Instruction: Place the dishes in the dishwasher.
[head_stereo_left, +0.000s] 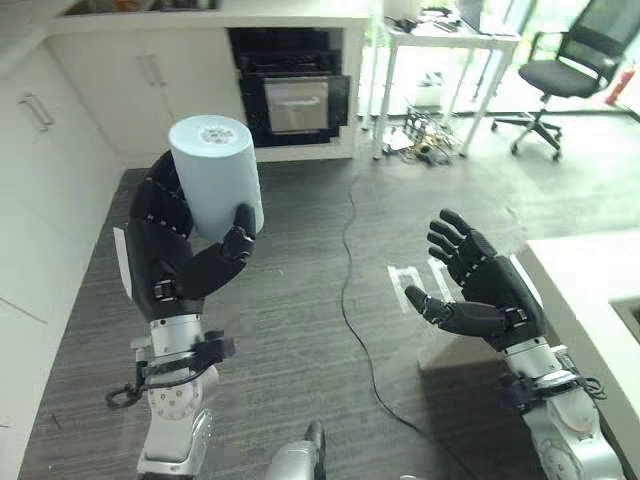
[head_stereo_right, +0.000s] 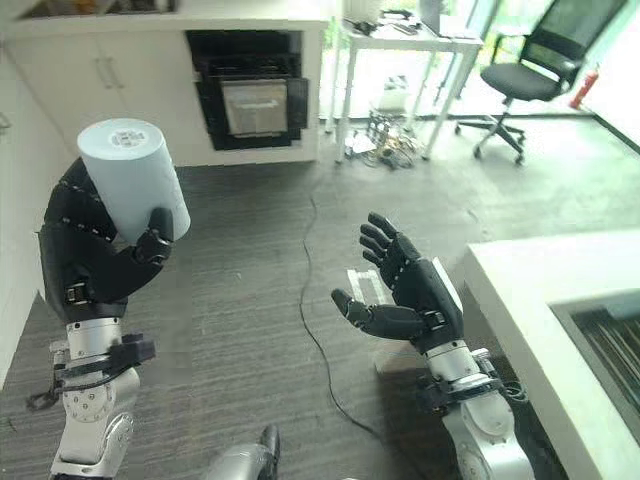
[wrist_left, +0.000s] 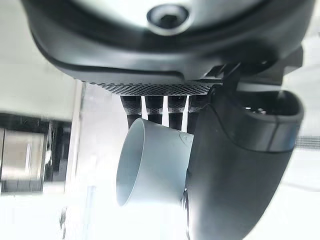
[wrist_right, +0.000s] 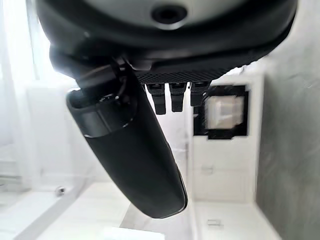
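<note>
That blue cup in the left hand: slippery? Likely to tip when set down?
The cup looks smooth and glossy, so probably slippery in the left hand. It's tall for its width, so it may tip. The rigid wall and open mouth suggest it is stiff and light.

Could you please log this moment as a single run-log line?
left hand: shut on pale blue cup, held up, base upward | right hand: open, empty, palm up | dishwasher: across the floor, ahead

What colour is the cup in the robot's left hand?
Pale blue. The cup, gripped upside down by the left hand, shows best in the left eye view.
</note>
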